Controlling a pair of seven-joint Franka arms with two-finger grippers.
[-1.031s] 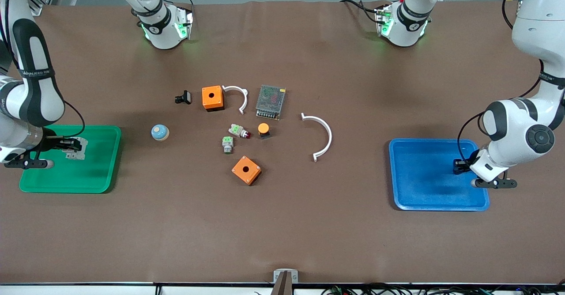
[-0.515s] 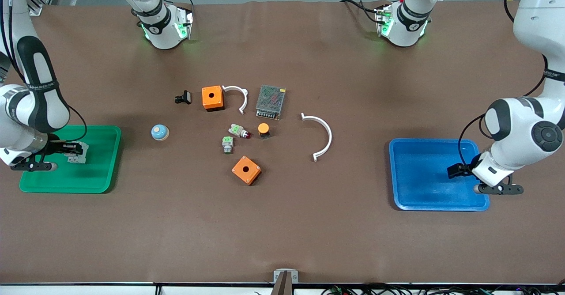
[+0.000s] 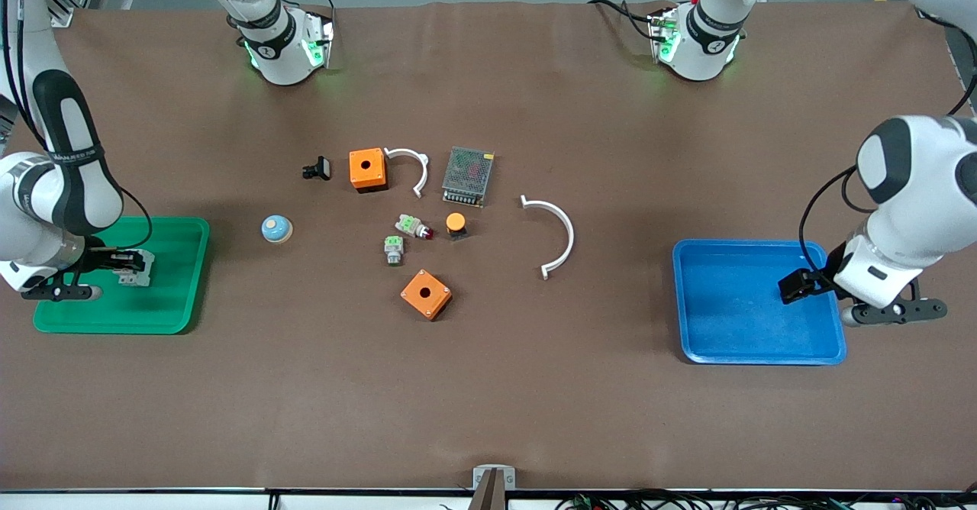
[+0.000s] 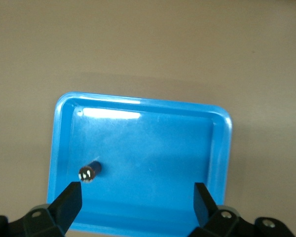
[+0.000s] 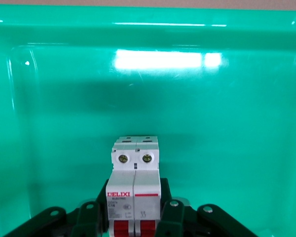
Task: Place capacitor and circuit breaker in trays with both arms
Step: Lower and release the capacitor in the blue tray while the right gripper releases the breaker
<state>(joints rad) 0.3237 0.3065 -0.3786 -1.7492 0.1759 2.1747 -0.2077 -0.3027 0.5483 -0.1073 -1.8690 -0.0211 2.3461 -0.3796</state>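
My right gripper [image 3: 126, 263] is shut on the circuit breaker [image 3: 136, 275], a white-grey block with red levers, low inside the green tray [image 3: 168, 296]. In the right wrist view the breaker [image 5: 135, 182] sits between the fingers of my right gripper [image 5: 130, 215], close to the tray floor [image 5: 212, 123]. My left gripper [image 3: 794, 286] is open and empty over the blue tray [image 3: 725, 304]. In the left wrist view the capacitor [image 4: 89, 172], a tiny black cylinder, lies in the blue tray [image 4: 158, 143], free of my left gripper [image 4: 137, 193]. The front view does not show it.
Mid-table lie two orange boxes [image 3: 367, 169] [image 3: 426, 294], a grey mesh power supply [image 3: 467, 175], two white arcs [image 3: 561, 235] [image 3: 412, 166], two green-topped parts [image 3: 394, 250], an orange-capped button [image 3: 456, 224], a black clip [image 3: 317, 168] and a blue dome [image 3: 275, 228].
My left gripper has lifted off the blue tray and opened, leaving the capacitor in it. My right gripper has carried the breaker slightly nearer the camera and lower in the green tray.
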